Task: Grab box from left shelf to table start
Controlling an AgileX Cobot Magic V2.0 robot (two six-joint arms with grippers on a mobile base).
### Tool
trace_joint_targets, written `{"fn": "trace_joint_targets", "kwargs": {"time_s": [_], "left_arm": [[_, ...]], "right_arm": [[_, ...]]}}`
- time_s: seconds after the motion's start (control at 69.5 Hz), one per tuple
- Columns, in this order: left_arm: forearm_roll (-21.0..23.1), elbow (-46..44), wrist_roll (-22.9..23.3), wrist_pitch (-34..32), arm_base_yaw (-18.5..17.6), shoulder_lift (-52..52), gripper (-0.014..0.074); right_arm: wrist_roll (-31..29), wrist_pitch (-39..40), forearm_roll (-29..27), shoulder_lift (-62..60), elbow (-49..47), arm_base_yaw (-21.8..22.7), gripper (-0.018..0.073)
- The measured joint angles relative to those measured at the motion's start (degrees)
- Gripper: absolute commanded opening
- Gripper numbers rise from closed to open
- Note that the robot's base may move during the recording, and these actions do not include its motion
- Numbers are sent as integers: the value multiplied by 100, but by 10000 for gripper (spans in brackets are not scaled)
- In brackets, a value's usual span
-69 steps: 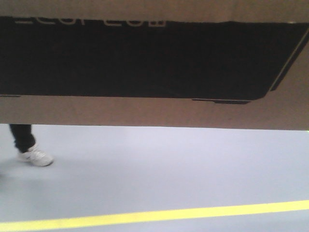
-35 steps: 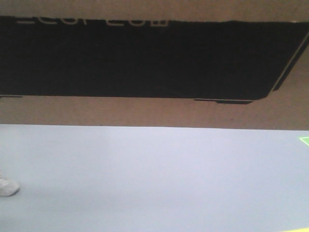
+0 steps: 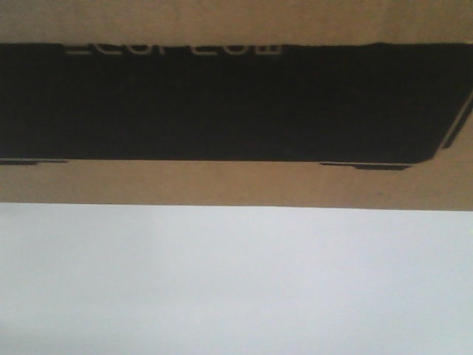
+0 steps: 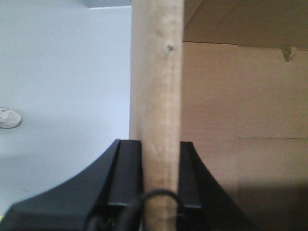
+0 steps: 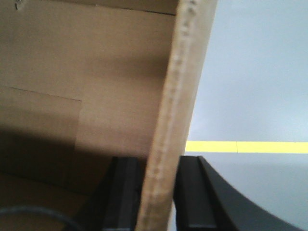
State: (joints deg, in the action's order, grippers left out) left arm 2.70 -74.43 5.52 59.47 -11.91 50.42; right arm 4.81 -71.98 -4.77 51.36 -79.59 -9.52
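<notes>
The brown cardboard box [image 3: 236, 103] with its black printed panel and white lettering fills the top half of the front view, hanging above the pale floor [image 3: 236, 288]. In the left wrist view my left gripper [image 4: 159, 144] is shut on the box's upright wall edge [image 4: 159, 72], one black finger on each side. My right gripper [image 5: 158, 161] is likewise shut on the opposite box wall [image 5: 178, 96], with the box's inside [image 5: 86, 72] to its left. The left shelf is out of view.
Beside the left gripper lies the pale grey floor [image 4: 62, 72], with a person's white shoe on it and a grey strip farther off. Past the right gripper is grey floor [image 5: 255, 86] with a yellow line [image 5: 245, 147].
The front view has swung: the yellow line and a person's white shoe have gone, and the floor under the box now looks brighter. The box sits slightly lower in frame.
</notes>
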Motion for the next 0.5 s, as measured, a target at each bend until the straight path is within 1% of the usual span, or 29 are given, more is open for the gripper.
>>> {"fn": "trace_joint_targets", "kwargs": {"time_s": [0.158,0.36,0.504], "left_arm": [[90,-24,0,-82,0,393,-104],[188,-86,-33,-338,0,1027,-104],[269,-113,-45,-442,-10,1213,-104]], "right_arm": [[23,0,84,24,0,0,59],[72,0,205,58,0,33,59],[93,0,278,66,0,33,59]]}}
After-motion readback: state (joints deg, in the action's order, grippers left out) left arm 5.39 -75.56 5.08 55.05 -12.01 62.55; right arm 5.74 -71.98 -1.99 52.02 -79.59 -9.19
